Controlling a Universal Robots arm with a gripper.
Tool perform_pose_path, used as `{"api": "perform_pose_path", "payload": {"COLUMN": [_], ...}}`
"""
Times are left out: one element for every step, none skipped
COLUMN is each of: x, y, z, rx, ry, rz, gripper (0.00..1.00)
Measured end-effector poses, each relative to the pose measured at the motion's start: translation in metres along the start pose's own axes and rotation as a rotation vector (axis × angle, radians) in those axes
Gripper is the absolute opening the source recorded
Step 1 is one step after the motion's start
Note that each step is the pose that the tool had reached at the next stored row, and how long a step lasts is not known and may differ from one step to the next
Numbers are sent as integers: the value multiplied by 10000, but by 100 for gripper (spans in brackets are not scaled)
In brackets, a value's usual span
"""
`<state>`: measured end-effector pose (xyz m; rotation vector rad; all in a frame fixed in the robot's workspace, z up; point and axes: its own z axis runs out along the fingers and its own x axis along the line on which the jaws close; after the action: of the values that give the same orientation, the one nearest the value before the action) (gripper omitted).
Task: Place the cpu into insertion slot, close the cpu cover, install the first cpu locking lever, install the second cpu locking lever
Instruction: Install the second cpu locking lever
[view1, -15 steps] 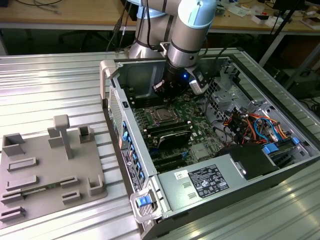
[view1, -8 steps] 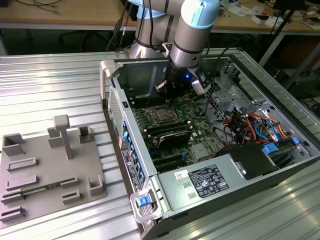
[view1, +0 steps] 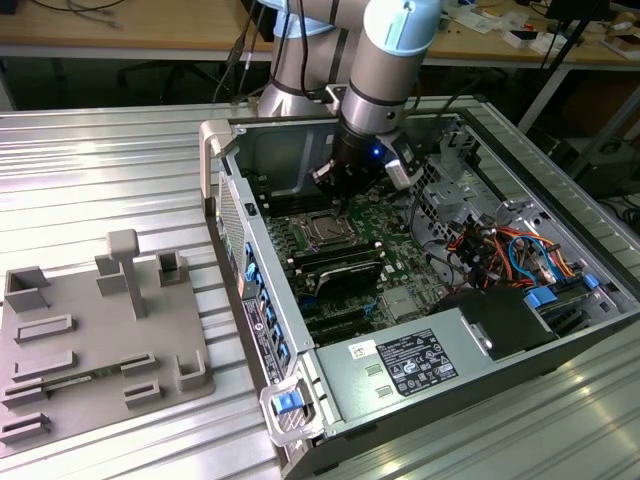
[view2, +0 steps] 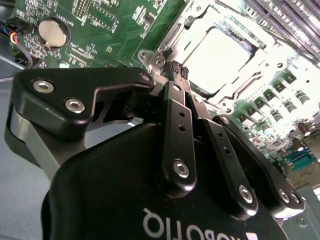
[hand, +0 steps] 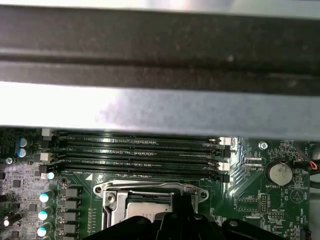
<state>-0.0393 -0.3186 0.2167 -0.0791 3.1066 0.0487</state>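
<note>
The computer case (view1: 520, 390) lies open on its side on the ribbed metal table (view1: 110, 170), and the arm reaches down into it from the far side. The gripper (view1: 338, 196) hangs just above the edge of the socket on the green motherboard (view1: 400, 225).

In the second wrist view the gripper (view2: 179, 68) has its two black fingers (view2: 176, 125) pressed close together, the ribbed pads meeting with nothing visibly caught between them, right at the corner of the cpu cover (view2: 172, 37).

The cpu (view2: 220, 57) sits flat inside the insertion slot (view1: 325, 228). Its top face is a pale silver-grey square, bright with glare, with rounded corners. The cpu cover is a thin silver metal frame lying down around the chip, so the chip shows through its large window. In the first wrist view the same frame (hand: 112, 192) runs along the socket's edge, with the pale chip (hand: 142, 207) partly hidden behind the black gripper body.

Beside the socket run long black memory slots (hand: 135, 150), and a round coin battery (hand: 278, 173) sits further along the board. On the exterior view's left, a grey fixture tray (view1: 100, 340) rests on the table, well apart from the case.
</note>
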Motion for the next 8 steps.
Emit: {"api": "perform_pose_path", "payload": {"x": [1, 1, 3, 5, 5, 1, -11, -46], "y": [-14, -31, -65, -93, -112, -129, -137, -150], "z": [-2, -4, -5, -6, -6, -7, -7, -6], "rx": [0, 1, 0, 1, 0, -1, 0, 0], "ry": [-1, 0, -1, 0, -1, -1, 1, 6], "rz": [-1, 0, 0, 1, 0, 0, 2, -1], "gripper": [11, 11, 11, 11, 11, 11, 11, 11]}}
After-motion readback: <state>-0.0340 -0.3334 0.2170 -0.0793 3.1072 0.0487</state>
